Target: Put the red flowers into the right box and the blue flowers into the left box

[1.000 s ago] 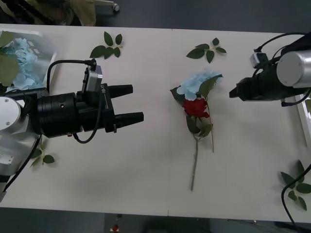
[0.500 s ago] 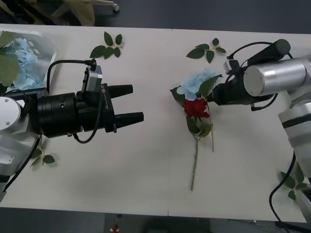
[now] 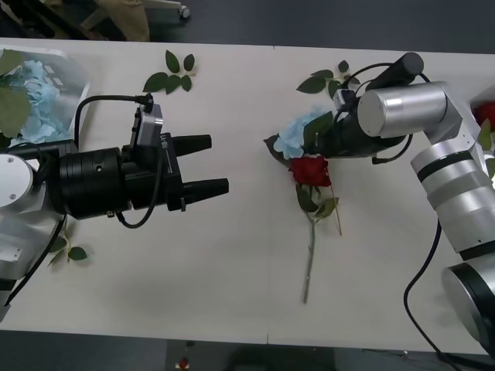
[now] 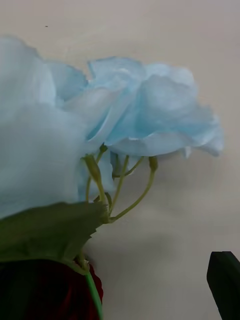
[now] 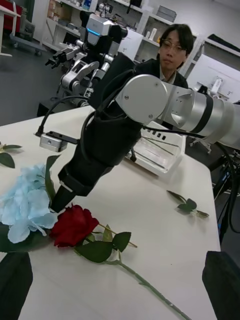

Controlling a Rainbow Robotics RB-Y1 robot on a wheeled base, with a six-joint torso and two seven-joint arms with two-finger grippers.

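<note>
Blue flowers (image 3: pixel 23 97) lie in my left box (image 3: pixel 76 93) at the table's far left corner, leaves draped over them. Just beside it my left gripper (image 3: pixel 207 165) hovers above the table (image 3: pixel 232 278), fingers spread and empty, pointing toward the middle. There a second blue flower (image 3: pixel 296 133) lies on the table with a red rose (image 3: pixel 311 170) touching its near side, the rose's stem (image 3: pixel 309 259) running back toward me. My right gripper (image 3: pixel 319 137) is down at that blue flower's edge, by its leaf; its fingers are apart. Up close, the blue petals (image 4: pixel 130 115) sit over the rose (image 4: pixel 45 292). At the far right edge, another red bloom (image 3: pixel 486 113) lies in the right box (image 5: pixel 159 155).
</note>
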